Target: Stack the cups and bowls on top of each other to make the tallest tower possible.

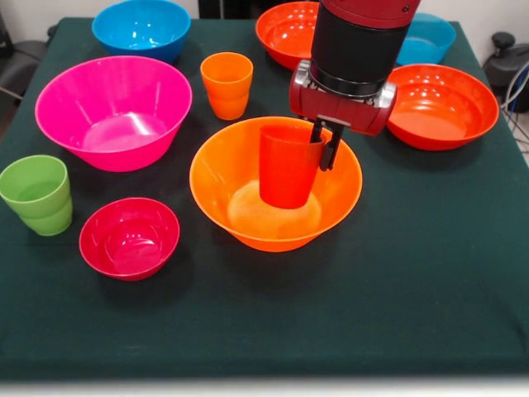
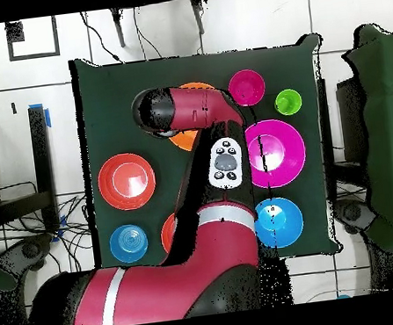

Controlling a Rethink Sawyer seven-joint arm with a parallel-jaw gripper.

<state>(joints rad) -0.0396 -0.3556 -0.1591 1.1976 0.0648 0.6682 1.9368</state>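
My gripper is over the widest orange bowl, shut on the right rim of the red-orange cup. The cup stands upright inside that bowl; I cannot tell whether its base touches the bowl's bottom. The orange cup stands behind the bowl. The light green cup is at the left edge. The wide pink bowl and the small crimson bowl sit left of the orange bowl. In the overhead view the arm hides the gripper and most of the orange bowl.
Two red-orange bowls sit at the right and back. Blue bowls sit at the back left and back right. The dark green cloth covers the table.
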